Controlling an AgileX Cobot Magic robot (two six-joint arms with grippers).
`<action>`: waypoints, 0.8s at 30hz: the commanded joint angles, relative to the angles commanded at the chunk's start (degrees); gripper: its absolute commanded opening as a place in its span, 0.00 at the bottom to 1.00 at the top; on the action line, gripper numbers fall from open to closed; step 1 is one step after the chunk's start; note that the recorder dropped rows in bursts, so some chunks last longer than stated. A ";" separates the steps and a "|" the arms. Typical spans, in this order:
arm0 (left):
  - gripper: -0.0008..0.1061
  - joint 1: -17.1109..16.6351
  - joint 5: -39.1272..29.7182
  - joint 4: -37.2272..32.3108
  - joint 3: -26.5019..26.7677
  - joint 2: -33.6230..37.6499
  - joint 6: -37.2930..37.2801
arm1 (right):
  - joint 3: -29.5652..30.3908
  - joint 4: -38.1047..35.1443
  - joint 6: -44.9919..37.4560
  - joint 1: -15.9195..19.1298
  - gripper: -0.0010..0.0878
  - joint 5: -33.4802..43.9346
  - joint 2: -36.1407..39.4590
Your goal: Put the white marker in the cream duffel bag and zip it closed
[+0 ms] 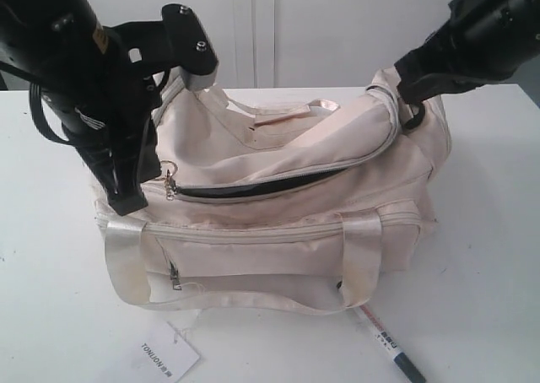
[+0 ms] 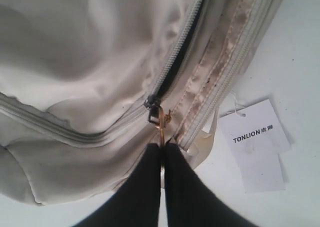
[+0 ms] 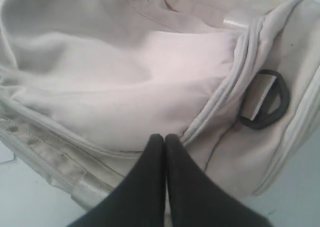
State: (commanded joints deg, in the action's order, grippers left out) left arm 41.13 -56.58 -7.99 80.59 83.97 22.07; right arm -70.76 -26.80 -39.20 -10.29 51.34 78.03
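Observation:
The cream duffel bag [image 1: 278, 206] lies on the white table, and its top zipper [image 1: 253, 189] gapes in a dark slit. My left gripper [image 2: 163, 146] is shut on the gold zipper pull [image 2: 161, 124] at the bag's left end, also seen in the exterior view [image 1: 131, 199]. My right gripper [image 3: 164, 138] is shut, its tips against the fabric beside the zipper at the bag's raised right end [image 1: 405, 83]; whether fabric is pinched does not show. The white marker [image 1: 381, 339] lies on the table in front of the bag, dark cap end toward the table's front edge.
A white paper tag [image 1: 169, 355] printed TONLION lies at the bag's front left corner, also in the left wrist view [image 2: 257, 142]. A black strap ring [image 3: 265, 99] sits on the bag's right end. A satin handle [image 1: 354, 265] drapes over the marker's far end.

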 joint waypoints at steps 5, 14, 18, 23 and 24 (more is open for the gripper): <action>0.01 0.00 4.76 0.00 0.00 -1.72 0.00 | 7.57 -7.87 -13.42 0.00 0.01 -5.36 -4.90; 0.01 0.00 8.11 -0.12 0.00 -3.98 0.66 | 12.25 -20.08 -35.31 -1.36 0.01 -4.09 -5.30; 0.01 0.00 8.87 -0.12 0.00 -3.98 0.80 | 12.25 -19.96 -42.02 -4.95 0.01 -4.09 -5.30; 0.01 0.00 8.87 -0.12 0.00 -3.98 0.80 | 12.25 -19.73 -47.06 -7.27 0.12 -4.88 -4.67; 0.01 0.00 8.87 -0.12 0.00 -3.98 0.80 | 12.25 -19.73 -48.21 -7.55 0.16 -5.16 -4.37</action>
State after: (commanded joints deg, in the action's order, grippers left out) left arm 41.13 -47.70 -8.11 80.59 79.99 22.87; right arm -58.50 -46.53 -87.41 -17.84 46.18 73.66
